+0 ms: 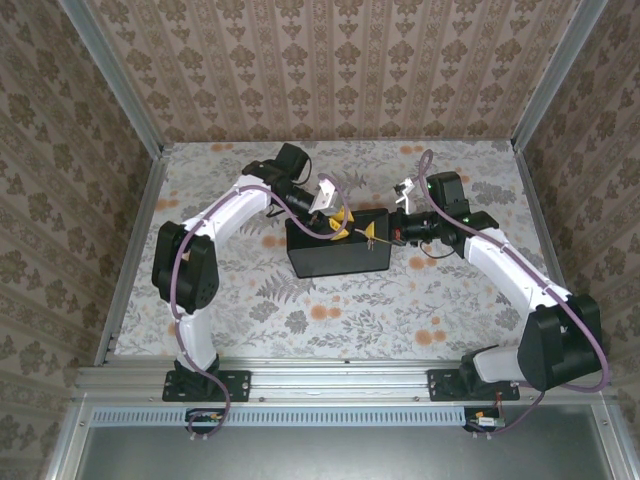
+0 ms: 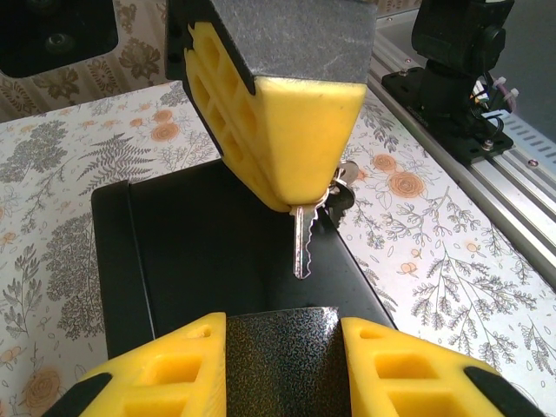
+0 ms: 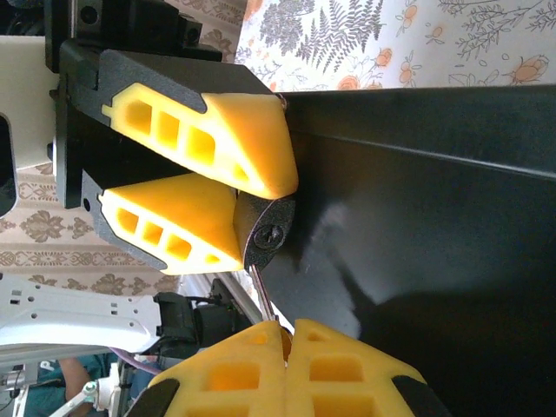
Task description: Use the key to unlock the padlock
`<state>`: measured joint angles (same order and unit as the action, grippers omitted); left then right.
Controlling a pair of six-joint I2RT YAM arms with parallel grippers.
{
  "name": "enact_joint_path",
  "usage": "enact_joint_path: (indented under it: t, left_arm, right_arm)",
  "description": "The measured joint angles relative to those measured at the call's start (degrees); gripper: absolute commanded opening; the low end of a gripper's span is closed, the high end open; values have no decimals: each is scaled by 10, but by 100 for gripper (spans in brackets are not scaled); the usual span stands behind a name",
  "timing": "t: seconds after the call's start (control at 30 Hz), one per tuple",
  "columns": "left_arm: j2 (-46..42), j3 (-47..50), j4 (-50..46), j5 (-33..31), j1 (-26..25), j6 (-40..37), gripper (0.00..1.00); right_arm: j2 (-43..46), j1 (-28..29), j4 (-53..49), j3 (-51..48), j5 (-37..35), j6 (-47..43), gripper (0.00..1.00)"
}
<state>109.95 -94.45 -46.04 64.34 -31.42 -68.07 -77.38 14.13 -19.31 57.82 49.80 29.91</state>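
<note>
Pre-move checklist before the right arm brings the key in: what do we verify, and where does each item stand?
1. Right gripper grip on the key: ok, fingers closed on its head end.
2. Left gripper clamping the dark metal piece: ok, a finger on each side.
3. Key inserted: not ok, the whole blade is bare in the left wrist view.
4. Keyway located: cannot tell; a round hole shows on that piece, its kind unclear.
5. Tip lined up with that hole: cannot tell; in the right wrist view the tip lies near the piece's lower edge.
</note>
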Motion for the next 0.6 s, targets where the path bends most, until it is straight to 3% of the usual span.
enact_joint_path:
  t: [0.6]
  left_arm:
    - [-12, 20, 36, -22, -15, 22, 23]
  right_arm:
    - [-12, 5, -73, 42, -33, -29, 0]
